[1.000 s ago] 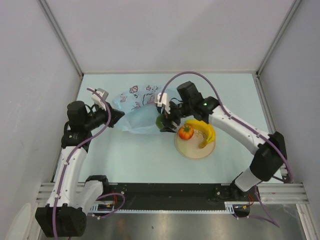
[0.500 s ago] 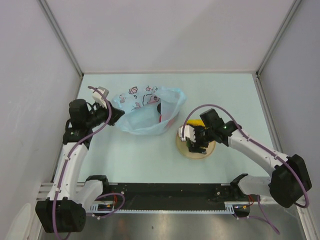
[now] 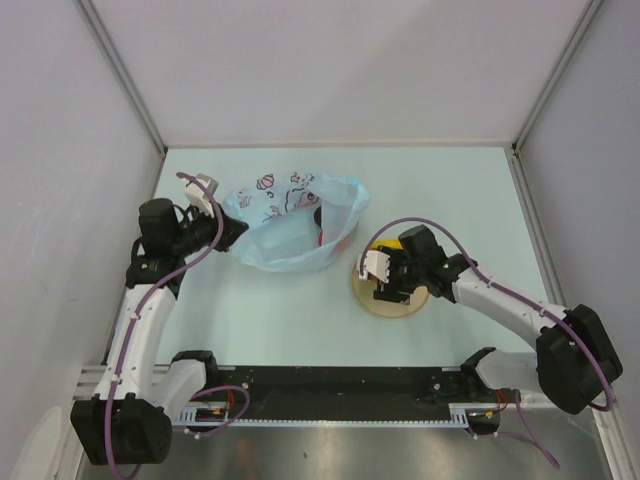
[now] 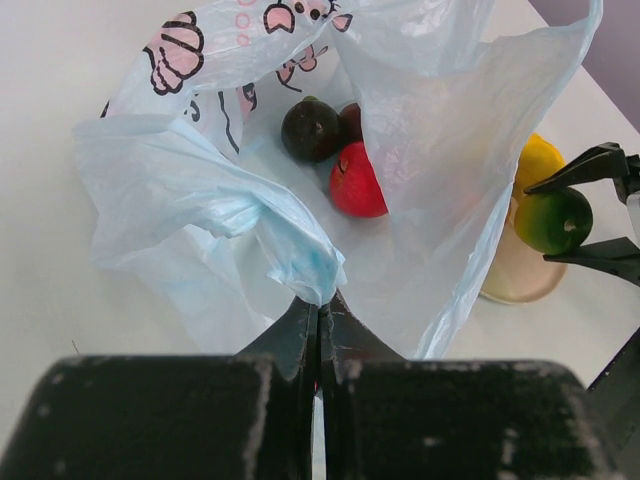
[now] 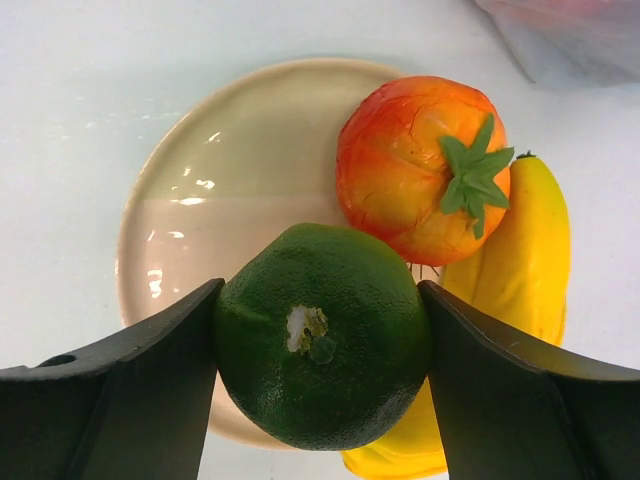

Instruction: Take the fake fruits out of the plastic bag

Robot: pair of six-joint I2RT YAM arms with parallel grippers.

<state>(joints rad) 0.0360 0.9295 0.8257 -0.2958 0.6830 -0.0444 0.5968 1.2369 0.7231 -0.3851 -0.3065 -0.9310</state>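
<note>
Two of the fake fruits lie on the round tan plate (image 5: pixel 200 200): an orange-red round one (image 5: pixel 425 170) with a green leafy top sits at the plate's far right part in the right wrist view, and a yellow banana (image 5: pixel 520 270) curves along the plate's right rim, touching the round one. A third, the green fruit (image 5: pixel 320 340), is over the near half of the plate, pinched on both sides by the right fingers (image 5: pixel 140 380), which stand wide around it; whether it touches the plate cannot be told.

From above, the light blue plastic bag (image 3: pixel 285 235) lies on the counter (image 3: pixel 260 300) just up and left of the plate, with its open mouth turned up and toward the left fingers. Inside the bag, on the side nearer the plate, a red apple (image 4: pixel 357 182) rests against a dark maroon one (image 4: pixel 310 128), and a further small dark shape behind them is too hidden to name. The bag's white patch with printed pictures is on its far side from the plate.

At the bag's edge farthest from the plate, the left fingers (image 4: pixel 295 335) are pressed together on a bunched fold of the blue plastic, with that edge raised off the counter
</note>
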